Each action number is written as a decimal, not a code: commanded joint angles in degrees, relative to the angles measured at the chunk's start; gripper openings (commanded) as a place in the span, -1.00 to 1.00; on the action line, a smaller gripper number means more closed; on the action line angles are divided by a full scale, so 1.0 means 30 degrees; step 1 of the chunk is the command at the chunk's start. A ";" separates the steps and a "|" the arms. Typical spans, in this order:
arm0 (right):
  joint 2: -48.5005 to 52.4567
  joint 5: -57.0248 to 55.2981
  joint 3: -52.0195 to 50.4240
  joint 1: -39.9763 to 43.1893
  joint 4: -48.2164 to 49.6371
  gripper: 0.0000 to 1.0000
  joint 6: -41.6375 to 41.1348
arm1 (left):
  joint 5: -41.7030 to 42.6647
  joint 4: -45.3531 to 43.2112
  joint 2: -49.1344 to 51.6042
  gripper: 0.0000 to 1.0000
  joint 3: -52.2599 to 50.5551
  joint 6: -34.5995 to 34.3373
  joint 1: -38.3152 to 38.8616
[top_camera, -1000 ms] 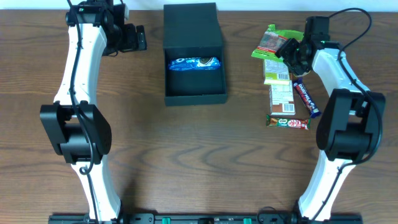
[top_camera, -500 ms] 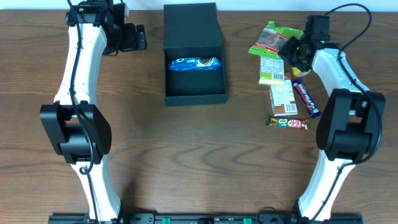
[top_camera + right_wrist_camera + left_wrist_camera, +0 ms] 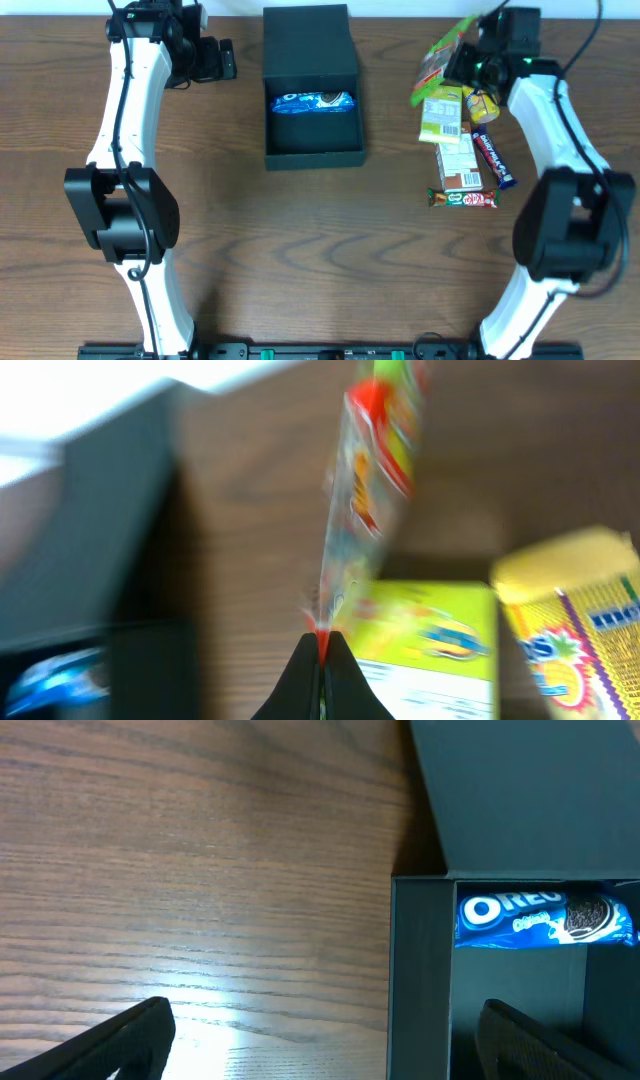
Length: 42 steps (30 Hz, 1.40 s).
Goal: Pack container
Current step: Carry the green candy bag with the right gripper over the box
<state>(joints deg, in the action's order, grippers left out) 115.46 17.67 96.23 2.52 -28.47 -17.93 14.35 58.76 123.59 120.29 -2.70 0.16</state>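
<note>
- My right gripper (image 3: 321, 651) is pinched fully together on the thin edge of a green and red snack packet (image 3: 372, 480). The packet rises edge-on away from my fingertips in the wrist view, which is blurred.
- From overhead, my right gripper (image 3: 470, 62) sits at the far right of the table with the packet (image 3: 438, 58) tilted just to its left. I cannot tell whether the packet is clear of the wood.
- Just beside the grip lie a lime-green box (image 3: 441, 114) and a small yellow pack (image 3: 483, 103).
- Nearer along the same side are a brown and white box (image 3: 457, 166), a dark blue bar (image 3: 492, 158) and a green and red bar (image 3: 462, 198).
- My left gripper (image 3: 211, 60) is spread wide and holds nothing. It hovers at the far left, just beside the container.
- In its wrist view, the two dark fingers (image 3: 135, 1040) frame bare wood and the container's left wall.
- The container (image 3: 312, 158), a matte black box, stands in the far middle of the wooden table (image 3: 320, 260), well apart from the snacks.
- Its flap lid (image 3: 310, 38) lies open toward the far edge.
- A blue Oreo packet (image 3: 313, 101) lies inside, across the back.
</note>
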 commanded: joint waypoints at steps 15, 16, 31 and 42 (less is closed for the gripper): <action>-0.4736 0.5180 0.0146 -0.3038 0.1005 -0.98 0.0255 | 0.0255 -0.0350 0.0270 0.95 -0.0066 0.0102 -0.1603; -0.4736 0.5056 0.0146 -0.3526 0.1115 -0.97 0.0204 | 0.0262 -0.0291 0.0270 0.95 -0.0066 -0.0029 -0.1821; -0.4612 0.7220 0.0138 -0.6921 0.1399 -0.97 0.1931 | 0.0401 -0.0233 0.0270 0.94 -0.0066 0.0036 -0.3053; -0.3504 1.5657 0.0146 -0.7679 0.4641 -0.97 0.1464 | 0.0393 -0.0255 0.0270 0.93 -0.0066 0.0058 -0.3446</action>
<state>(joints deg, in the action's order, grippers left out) 104.84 54.81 96.23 -19.55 -16.21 -13.19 15.09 58.04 123.59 120.29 -2.74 -9.13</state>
